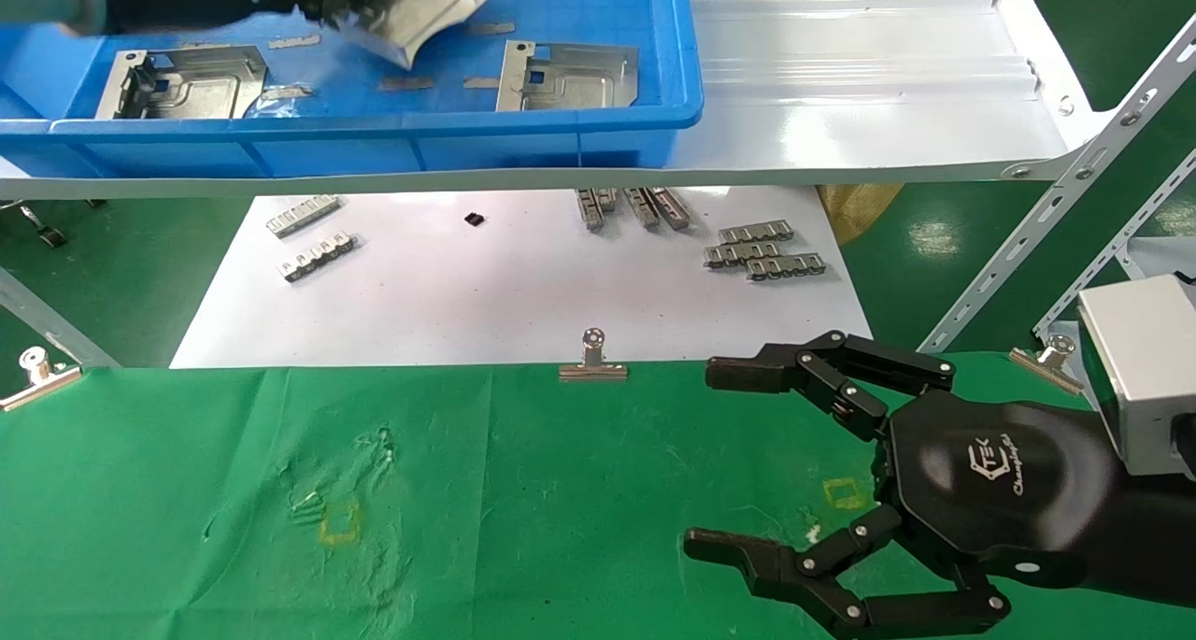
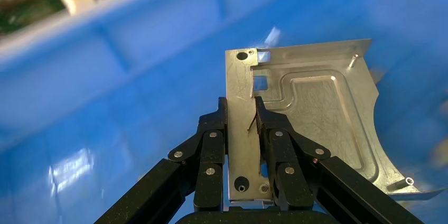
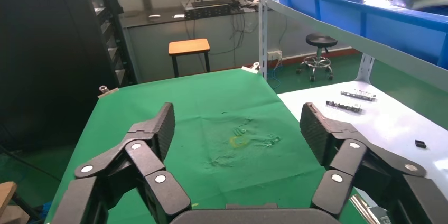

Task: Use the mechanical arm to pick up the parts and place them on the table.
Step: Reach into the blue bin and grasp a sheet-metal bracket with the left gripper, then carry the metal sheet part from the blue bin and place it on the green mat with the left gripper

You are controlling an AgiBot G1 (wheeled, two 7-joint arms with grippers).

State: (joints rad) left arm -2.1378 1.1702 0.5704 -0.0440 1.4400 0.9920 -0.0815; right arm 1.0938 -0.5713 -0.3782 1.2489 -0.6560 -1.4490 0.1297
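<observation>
Two plates (image 1: 192,82) in blue tray (image 1: 598,140), left pincer (image 2: 240,115) gripping third (image 2: 311,113)

Left pincer (image 2: 241,121) clamped tight, raised; right pincer (image 1: 724,458) spread wide, hovering high.

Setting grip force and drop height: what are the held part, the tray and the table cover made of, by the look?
Part in the left pincer: bare sheet metal, probably steel; silvery, brushed, with stamped channel and punched holes. Tray: glossy blue moulded plastic, with soft glare. Table: covered in green woven cloth, matte and wrinkled, held by clips. Right pincer hangs open above it.
</observation>
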